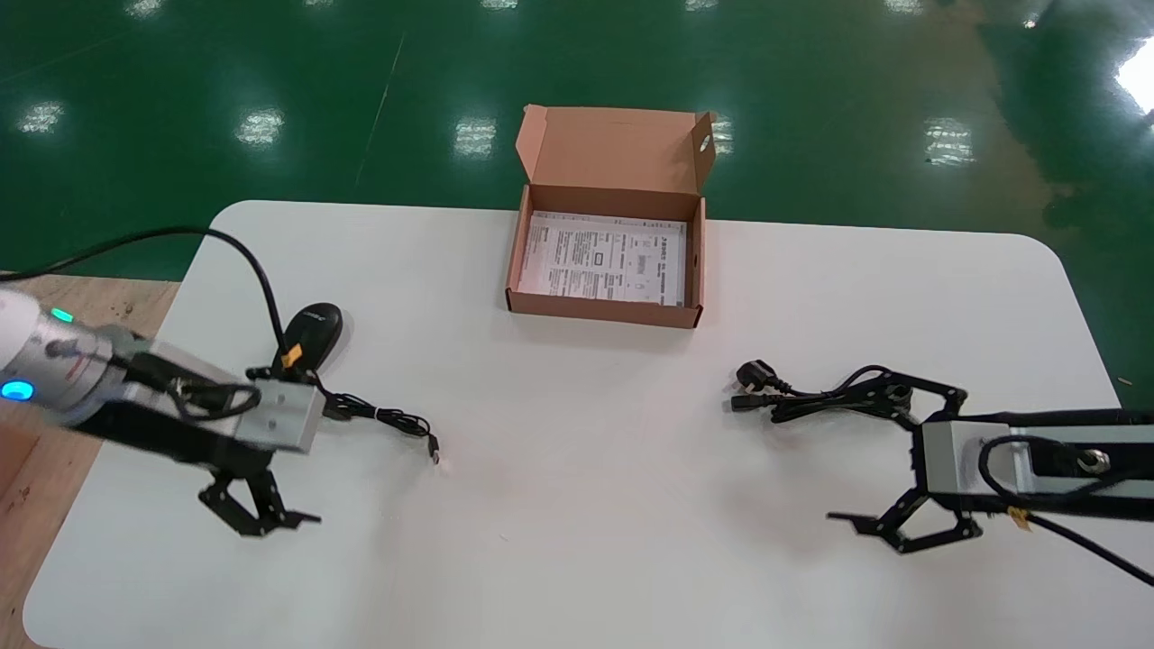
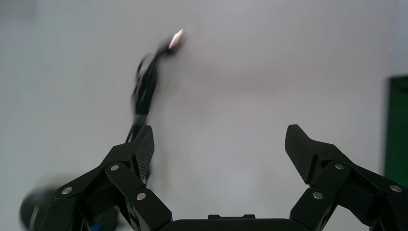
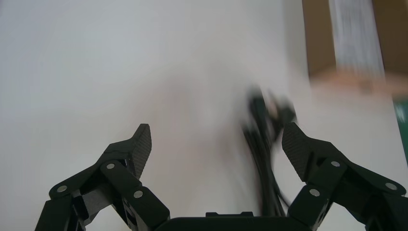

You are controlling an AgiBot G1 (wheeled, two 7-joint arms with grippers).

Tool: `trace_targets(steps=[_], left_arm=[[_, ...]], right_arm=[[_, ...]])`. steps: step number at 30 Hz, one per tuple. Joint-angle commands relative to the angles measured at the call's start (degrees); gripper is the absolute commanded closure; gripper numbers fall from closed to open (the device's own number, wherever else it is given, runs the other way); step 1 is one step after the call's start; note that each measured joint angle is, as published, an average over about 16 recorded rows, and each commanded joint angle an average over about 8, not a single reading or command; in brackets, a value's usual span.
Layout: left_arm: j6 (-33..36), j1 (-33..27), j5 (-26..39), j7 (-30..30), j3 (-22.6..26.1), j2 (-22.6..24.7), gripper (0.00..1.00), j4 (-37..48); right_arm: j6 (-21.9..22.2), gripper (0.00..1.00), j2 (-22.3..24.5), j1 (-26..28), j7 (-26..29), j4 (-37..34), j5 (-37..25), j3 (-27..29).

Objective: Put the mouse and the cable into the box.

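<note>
head view: mouse (image 1: 311, 335) sits on the left, just beyond the open left gripper (image 1: 264, 517). cable (image 1: 811, 394) runs left-right by the open right gripper (image 1: 855, 458), box (image 1: 606, 311) far centre. left wrist: jaws wide, empty. right wrist: cable beside one finger (image 3: 298, 149).

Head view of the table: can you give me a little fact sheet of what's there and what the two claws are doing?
Box: open, lid up, at the far edge of the table
Inside box: printed sheet only
Mouse: on table, robot's left, outside box
Cable: bundled on table, robot's right, outside box
Left gripper: open, near the mouse, holding nothing
Right gripper: open, by the cable, holding nothing
</note>
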Motion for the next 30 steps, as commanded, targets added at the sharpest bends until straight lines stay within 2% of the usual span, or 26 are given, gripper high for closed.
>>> trace_targets(steps=[1,5,10,22,23,24,30], left_arm=[[-0.7,-2.8,3.7,2.9,2.2,2.7,0.00,6.3],[-4.6,-5.3,6.2,8.6,3.1,7.1,0.00,17.2],[-9.8,-7.0,7.3,14.8,3.2,11.4,0.00,27.6],[-19.4,-7.4,6.8,24.2,2.4,17.5,0.00,41.5],[-19.8,-7.4,6.8,24.6,2.4,17.8,0.01,42.2],[-20.1,-7.4,6.7,25.0,2.3,18.1,0.09,42.8],[-20.9,-7.5,6.6,25.7,2.2,18.7,0.84,44.5]], right_arm=[[2.1,0.00,-1.5,2.3,-4.4,-5.5,-3.8,-1.2],[6.4,0.00,-4.6,5.6,-8.7,-12.4,-7.0,-2.2],[9.2,0.00,-8.0,9.0,-12.4,-19.4,-8.7,-2.9],[14.8,0.00,-12.8,12.8,-18.6,-30.6,-10.6,-3.8],[15.2,0.07,-13.1,13.0,-18.8,-31.3,-10.7,-3.8],[15.6,0.19,-13.3,13.2,-19.0,-31.9,-10.8,-3.8],[16.6,0.95,-14.0,13.7,-19.3,-33.6,-11.2,-3.9]])
